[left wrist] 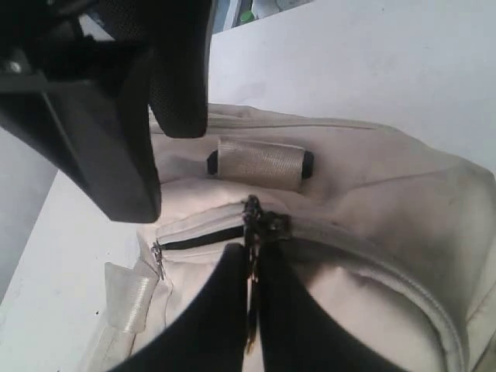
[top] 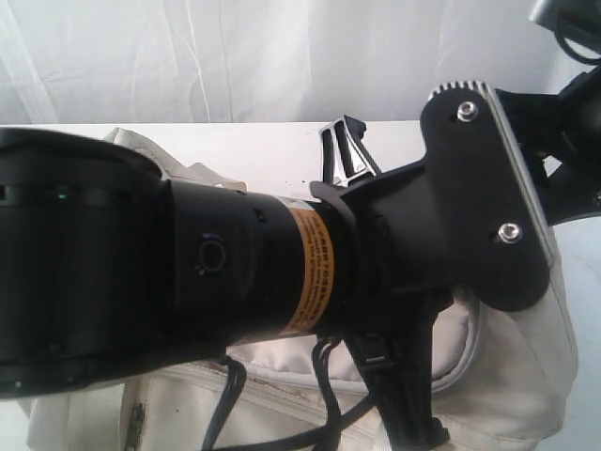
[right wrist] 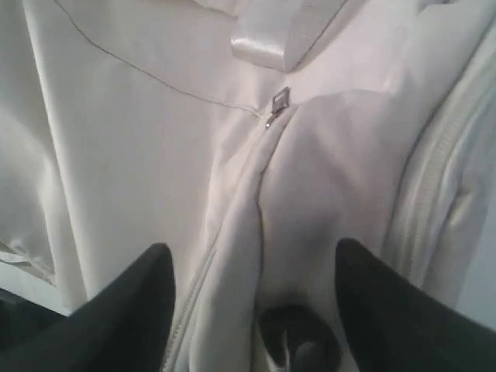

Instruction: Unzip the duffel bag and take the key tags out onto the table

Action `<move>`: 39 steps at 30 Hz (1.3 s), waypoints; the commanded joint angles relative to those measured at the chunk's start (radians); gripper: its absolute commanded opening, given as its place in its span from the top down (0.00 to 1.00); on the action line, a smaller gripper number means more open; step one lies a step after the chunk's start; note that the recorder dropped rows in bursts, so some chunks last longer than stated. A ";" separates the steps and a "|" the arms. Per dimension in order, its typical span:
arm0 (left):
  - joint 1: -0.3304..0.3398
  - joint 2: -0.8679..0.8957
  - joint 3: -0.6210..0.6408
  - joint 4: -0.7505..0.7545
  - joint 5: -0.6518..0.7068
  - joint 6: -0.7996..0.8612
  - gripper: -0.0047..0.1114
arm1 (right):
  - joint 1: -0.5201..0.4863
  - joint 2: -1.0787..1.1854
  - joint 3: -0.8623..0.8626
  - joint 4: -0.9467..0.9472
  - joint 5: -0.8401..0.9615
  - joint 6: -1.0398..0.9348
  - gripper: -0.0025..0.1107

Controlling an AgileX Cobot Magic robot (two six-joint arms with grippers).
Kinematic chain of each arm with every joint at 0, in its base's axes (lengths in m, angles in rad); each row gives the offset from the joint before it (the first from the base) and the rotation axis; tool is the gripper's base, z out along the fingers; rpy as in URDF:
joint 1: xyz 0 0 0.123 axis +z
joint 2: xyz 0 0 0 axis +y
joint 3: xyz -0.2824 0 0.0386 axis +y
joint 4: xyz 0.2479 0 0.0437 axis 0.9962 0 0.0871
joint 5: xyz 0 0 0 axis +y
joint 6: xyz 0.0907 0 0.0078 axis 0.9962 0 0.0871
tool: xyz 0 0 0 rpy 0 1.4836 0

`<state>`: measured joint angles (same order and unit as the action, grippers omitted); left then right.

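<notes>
Cream duffel bag lying crumpled on white table, zip partly open

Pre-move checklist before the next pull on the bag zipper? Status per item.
1. Grip: left hand closed on the zipper pull: ok.
2. Spare hand: right hand open over the bag, holding nothing: ok.
3. Opening: only a short dark gap shows beside the pull, too small to reach in: not ok.
4. Target: where the key tags are, as none show in any view: cannot tell.
5. Overview: an arm blocks most of the exterior view: not ok.
</notes>
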<state>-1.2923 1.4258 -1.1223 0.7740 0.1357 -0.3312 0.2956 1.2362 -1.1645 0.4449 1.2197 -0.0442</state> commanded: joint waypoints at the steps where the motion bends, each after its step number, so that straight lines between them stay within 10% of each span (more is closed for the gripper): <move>1: -0.017 -0.018 -0.007 0.001 -0.071 -0.001 0.96 | -0.006 0.048 0.003 0.006 0.001 0.004 0.48; 7: -0.017 -0.018 -0.007 0.001 -0.071 -0.001 0.96 | -0.006 0.093 0.003 0.006 -0.061 0.025 0.60; 14: -0.017 -0.018 -0.007 0.046 -0.090 -0.001 0.96 | -0.006 0.119 0.003 0.006 -0.118 0.023 0.98; 29: -0.019 -0.018 -0.007 -0.094 0.065 -0.011 0.96 | -0.008 0.215 -0.001 -0.004 -0.483 -0.016 0.98; 39: -0.066 -0.018 -0.007 -0.168 -0.059 -0.009 0.96 | -0.008 0.223 -0.011 -0.015 -0.529 -0.032 0.98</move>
<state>-1.3190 1.4258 -1.1251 0.6596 0.1693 -0.3346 0.3031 1.4494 -1.1633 0.4845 0.9022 -0.0564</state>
